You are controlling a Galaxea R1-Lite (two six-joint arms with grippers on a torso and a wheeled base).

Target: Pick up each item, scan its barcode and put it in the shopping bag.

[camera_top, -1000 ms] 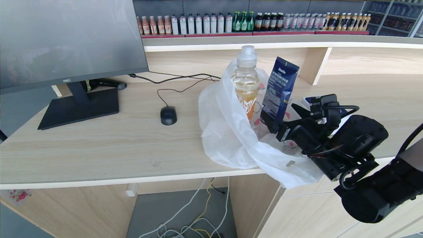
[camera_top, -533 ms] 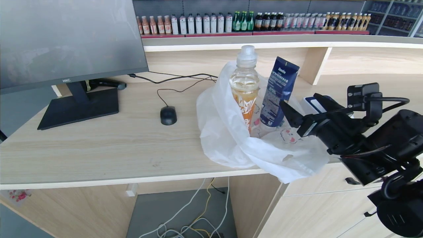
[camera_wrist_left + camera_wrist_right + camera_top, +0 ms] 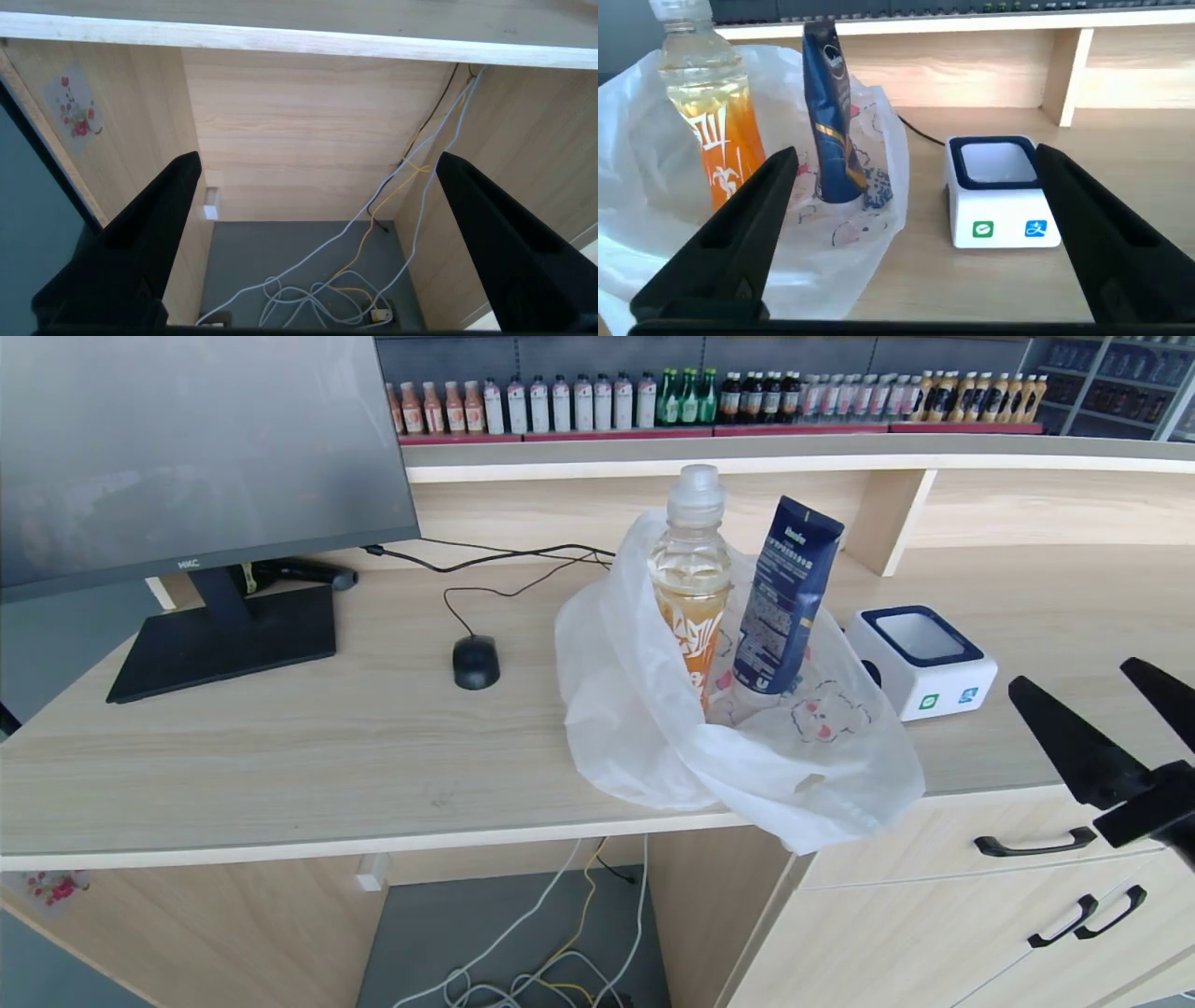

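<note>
Bag (image 3: 635,709) with upright bottle (image 3: 692,569) and blue pouch (image 3: 784,588) sits left of right gripper (image 3: 1069,674) — jaws spread, empty, scanner (image 3: 934,686) between them — left gripper (image 3: 318,157) spread too, low under counter (image 3: 280,756)

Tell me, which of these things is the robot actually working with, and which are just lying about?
For the job: shopping bag, drink bottle, blue tube, white scanner box.
Just lying about: monitor, mouse, shelf bottles.
</note>
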